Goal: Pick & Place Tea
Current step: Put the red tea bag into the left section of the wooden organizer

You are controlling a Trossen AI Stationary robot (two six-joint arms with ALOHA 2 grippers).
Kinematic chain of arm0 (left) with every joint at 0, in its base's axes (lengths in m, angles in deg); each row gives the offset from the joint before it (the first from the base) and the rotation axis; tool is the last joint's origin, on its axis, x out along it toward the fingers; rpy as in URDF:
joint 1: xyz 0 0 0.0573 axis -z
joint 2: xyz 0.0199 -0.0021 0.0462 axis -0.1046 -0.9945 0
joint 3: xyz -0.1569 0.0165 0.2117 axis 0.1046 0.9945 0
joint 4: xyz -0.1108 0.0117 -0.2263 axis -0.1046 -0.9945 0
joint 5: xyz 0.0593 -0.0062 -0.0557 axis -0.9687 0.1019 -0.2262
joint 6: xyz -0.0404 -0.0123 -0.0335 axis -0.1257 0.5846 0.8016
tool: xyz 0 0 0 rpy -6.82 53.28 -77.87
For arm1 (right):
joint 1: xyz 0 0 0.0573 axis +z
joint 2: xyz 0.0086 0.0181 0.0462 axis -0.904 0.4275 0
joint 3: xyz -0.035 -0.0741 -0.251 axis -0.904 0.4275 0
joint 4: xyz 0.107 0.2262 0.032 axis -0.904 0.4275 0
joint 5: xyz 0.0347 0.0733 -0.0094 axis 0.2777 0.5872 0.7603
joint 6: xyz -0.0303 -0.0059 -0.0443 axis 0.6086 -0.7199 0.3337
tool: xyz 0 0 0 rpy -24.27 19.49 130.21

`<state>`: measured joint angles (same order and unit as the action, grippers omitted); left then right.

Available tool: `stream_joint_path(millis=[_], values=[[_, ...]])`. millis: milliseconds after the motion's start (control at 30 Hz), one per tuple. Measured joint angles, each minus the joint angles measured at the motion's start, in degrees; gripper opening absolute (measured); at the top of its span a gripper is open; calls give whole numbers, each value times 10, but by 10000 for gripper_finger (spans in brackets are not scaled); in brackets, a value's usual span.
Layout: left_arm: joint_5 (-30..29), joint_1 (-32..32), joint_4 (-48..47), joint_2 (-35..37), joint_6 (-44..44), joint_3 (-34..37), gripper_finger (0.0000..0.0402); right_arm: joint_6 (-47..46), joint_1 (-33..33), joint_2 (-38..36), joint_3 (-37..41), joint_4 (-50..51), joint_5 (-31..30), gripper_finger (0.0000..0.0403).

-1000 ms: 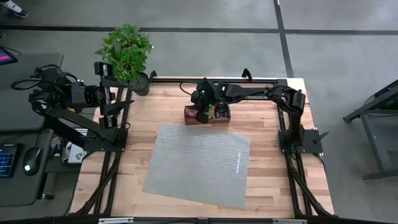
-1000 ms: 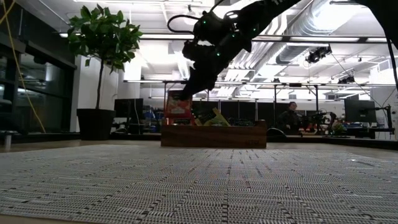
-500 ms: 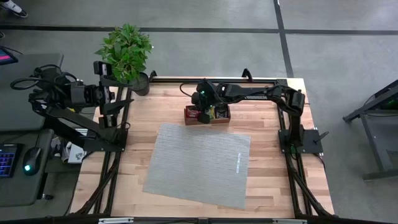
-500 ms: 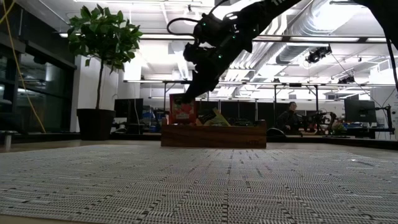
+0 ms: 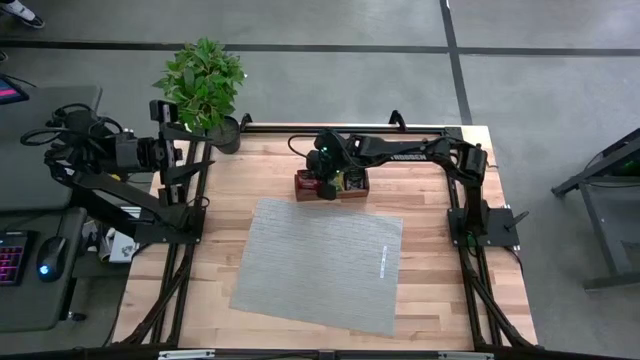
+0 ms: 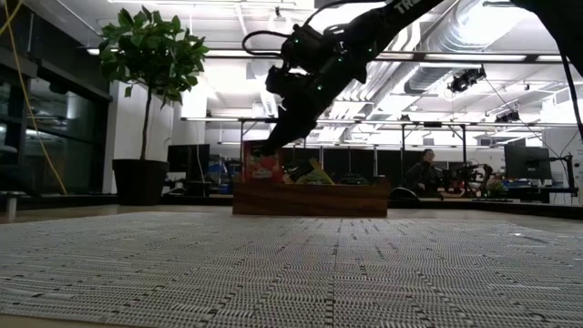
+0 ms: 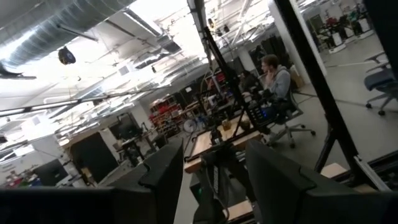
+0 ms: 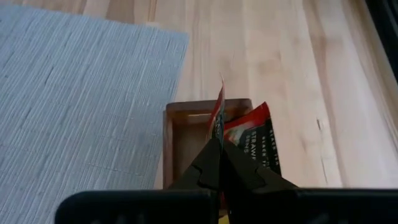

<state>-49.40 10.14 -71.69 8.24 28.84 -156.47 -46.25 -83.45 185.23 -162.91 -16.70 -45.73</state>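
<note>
- High view: the right gripper (image 5: pixel 322 186) is being held over the left end of the wooden tray (image 5: pixel 331 186), in the upper centre of the frame, just above the top edge of the grey mat (image 5: pixel 320 262). Red and yellowish sachets are being shown inside the tray, too small to be told apart here. The left gripper (image 5: pixel 182 150) is being kept off the table at the upper left, just below the potted plant (image 5: pixel 203 82).
- Low view: the right gripper (image 6: pixel 266 146) is being shown coming down from the upper centre onto the top edge of a red tea sachet (image 6: pixel 259 165), which is being held upright over the left end of the tray (image 6: pixel 310 198), its lower edge hidden behind the tray wall. Further sachets (image 6: pixel 310 171), a dark one and a yellow one, are being seen leaning inside the tray just right of it. The mat (image 6: pixel 291 269) is filling the lower half of the frame, and the plant (image 6: pixel 150 55) is standing at the upper left. A seated person (image 6: pixel 423 173) is being seen in the room behind, right of centre.
- Left wrist view: only the room is being shown, with a seated person (image 7: pixel 277 84) at the upper right; the left fingers (image 7: pixel 165 177) are being held well apart with nothing between them.
- Right wrist view: the right fingers (image 8: pixel 208 168) are being pressed together on the thin edge of the red sachet (image 8: pixel 218 111), at the centre of the frame, above the tray's end compartment (image 8: pixel 186 140). A second red sachet (image 8: pixel 255 142) is lying tilted just beside it. The mat (image 8: pixel 74 102) is filling the left side.
</note>
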Motion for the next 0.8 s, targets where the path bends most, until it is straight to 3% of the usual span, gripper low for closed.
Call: stream_joint_path(millis=[300,433,700,800], values=[[3,0,-35,22,-2,1,170,12,0,4,0,10,11,0],[2,0,-34,52,7,34,170,12,-1,4,0,11,11,0],[-17,0,75,161,26,217,170,12,-2,4,0,12,9,0],[-54,0,128,220,31,304,170,12,-3,4,0,12,9,0]])
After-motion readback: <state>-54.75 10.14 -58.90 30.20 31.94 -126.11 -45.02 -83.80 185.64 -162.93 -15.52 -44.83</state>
